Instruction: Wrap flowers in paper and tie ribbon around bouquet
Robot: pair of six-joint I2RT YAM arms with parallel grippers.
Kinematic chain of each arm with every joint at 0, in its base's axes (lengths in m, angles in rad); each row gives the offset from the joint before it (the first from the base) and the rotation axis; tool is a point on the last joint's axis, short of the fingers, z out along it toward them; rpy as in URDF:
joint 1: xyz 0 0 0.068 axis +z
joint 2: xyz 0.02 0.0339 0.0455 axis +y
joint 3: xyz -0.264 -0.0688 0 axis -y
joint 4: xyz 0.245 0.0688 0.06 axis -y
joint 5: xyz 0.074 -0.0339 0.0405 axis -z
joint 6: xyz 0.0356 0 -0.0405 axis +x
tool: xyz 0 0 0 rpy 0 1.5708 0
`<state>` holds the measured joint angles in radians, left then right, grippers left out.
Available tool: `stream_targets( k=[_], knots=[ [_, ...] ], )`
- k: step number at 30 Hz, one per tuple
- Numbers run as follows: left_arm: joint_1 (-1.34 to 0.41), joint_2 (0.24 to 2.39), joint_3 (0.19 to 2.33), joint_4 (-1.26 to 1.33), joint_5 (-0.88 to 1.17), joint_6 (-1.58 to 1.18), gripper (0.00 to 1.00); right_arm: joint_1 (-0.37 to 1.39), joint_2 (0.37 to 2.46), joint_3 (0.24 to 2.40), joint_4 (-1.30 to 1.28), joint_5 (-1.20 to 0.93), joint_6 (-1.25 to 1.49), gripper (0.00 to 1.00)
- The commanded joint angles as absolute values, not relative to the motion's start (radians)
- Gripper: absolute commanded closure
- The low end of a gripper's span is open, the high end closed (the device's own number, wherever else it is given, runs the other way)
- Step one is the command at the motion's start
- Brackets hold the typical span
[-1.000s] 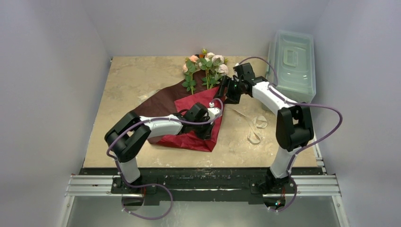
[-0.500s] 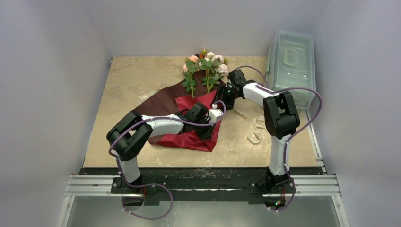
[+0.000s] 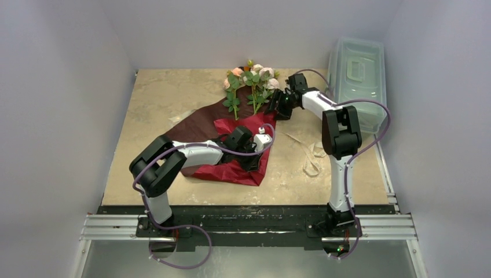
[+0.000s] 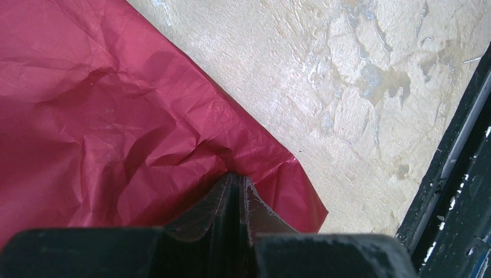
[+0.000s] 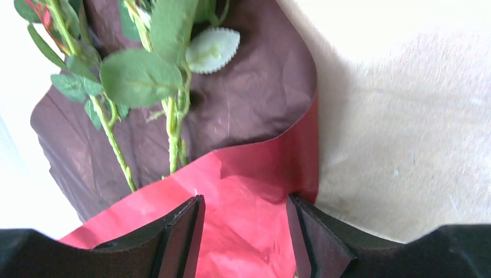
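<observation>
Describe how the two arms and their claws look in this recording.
The two look alike. The left arm and right arm are made of smooth white links between bulky black joint housings. A thin purple cable loops loosely along each arm from the base. The left claw and right claw each have two dark, flat, tapered fingers. No markings are readable.

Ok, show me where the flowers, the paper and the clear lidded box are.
flowers (image 3: 265, 73): top view, on one of the pale blooms.
paper (image 3: 231, 172): top view, on the folded-over red face.
clear lidded box (image 3: 359, 72): top view, on its lid.
</observation>
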<state>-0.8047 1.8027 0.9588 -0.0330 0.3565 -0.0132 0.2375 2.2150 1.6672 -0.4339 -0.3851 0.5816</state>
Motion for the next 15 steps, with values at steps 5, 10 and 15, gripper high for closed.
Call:
stream_targets(
  k=[5, 10, 15],
  knots=[
    [-0.792, 1.869, 0.916, -0.086, 0.324, 0.016, 0.95, 0.225, 2.311, 1.847, -0.435, -0.345, 0.572, 0.38],
    [-0.788, 1.870, 0.919, -0.081, 0.328, -0.020, 0.95, 0.214, 2.390, 2.112, -0.569, -0.311, 0.530, 0.36],
    [-0.783, 1.854, 0.919, -0.080, 0.323, -0.035, 0.95, 0.214, 2.272, 2.093, -0.625, -0.313, 0.501, 0.32]
  ],
)
